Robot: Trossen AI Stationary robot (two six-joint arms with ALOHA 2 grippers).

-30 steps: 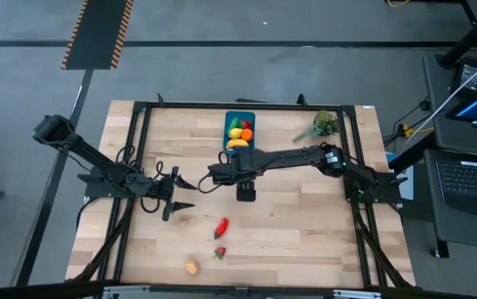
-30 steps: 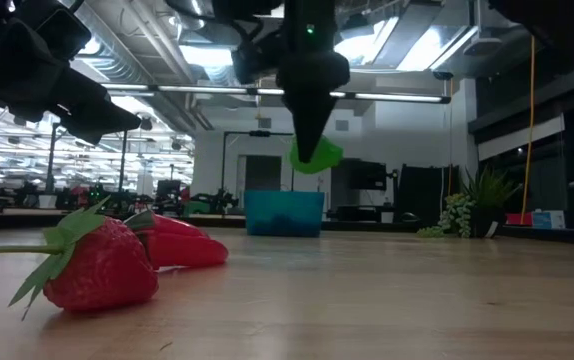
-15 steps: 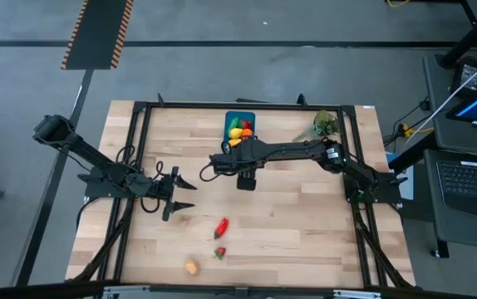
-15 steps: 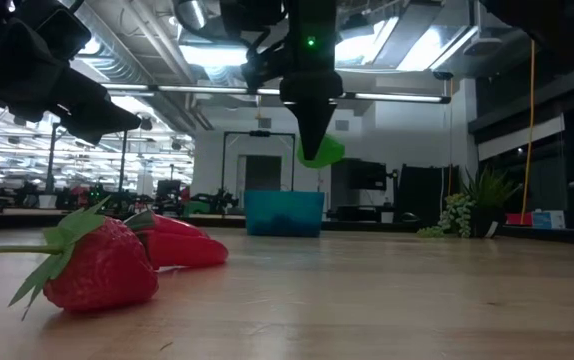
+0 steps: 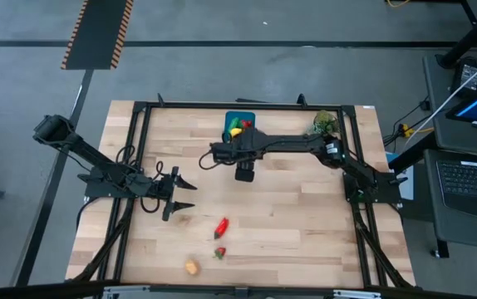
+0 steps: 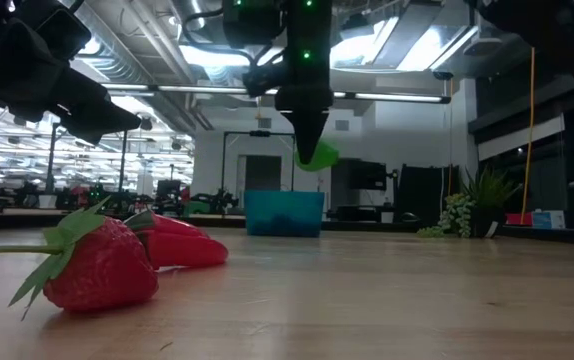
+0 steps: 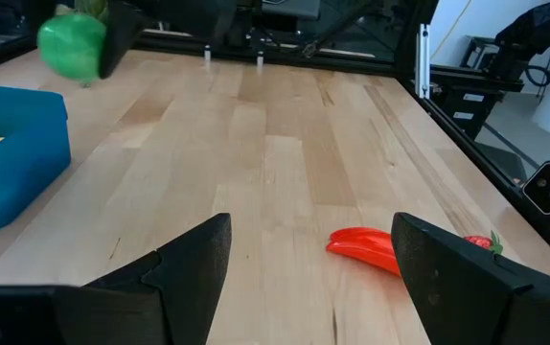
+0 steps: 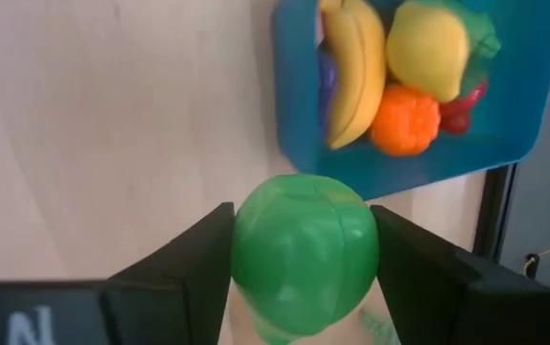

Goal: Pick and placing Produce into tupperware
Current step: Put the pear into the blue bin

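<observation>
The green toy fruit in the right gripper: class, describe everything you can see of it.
The green toy fruit is round, smooth, glossy plastic with a faint seam across it. It is clamped between the two dark fingers of the right gripper, which touch its opposite sides. It hangs in the air above the wooden table, just short of the blue tub that holds other toys. Nothing else touches it.

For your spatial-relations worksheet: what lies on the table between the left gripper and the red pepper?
Nothing: the left wrist view shows bare wood from the left gripper to the red pepper.

No legible text; possibly partial white character on right wrist mount, unreadable.
</observation>
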